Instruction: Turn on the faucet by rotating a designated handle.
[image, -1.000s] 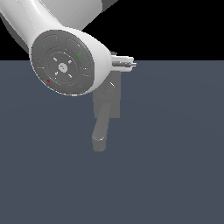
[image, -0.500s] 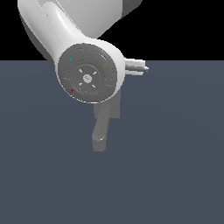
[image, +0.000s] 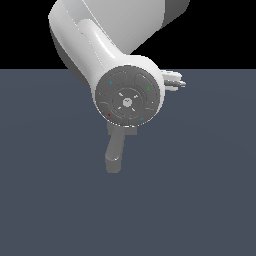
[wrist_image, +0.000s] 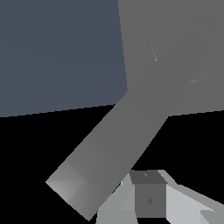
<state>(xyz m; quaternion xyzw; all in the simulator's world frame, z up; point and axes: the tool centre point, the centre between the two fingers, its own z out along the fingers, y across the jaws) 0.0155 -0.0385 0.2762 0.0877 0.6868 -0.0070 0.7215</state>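
Handle (wrist_image: 118, 131) beside jaws' pad (wrist_image: 150, 199).

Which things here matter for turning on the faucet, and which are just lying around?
For the job:
- faucet, seen by its square grey block
- handle, the flat bar on the round hub
- gripper

Just there:
- the dark blue-grey surface under the faucet

No words, numbers or brand marks can be read anywhere. The round end cap of the arm (image: 128, 96) carries only small coloured dots, red, green and blue, and faint arrow-like marks around its centre, none of them legible as a sign. The faucet (wrist_image: 131, 127) is plain grey with no lettering, and the worktop (image: 200, 190) is bare of print.
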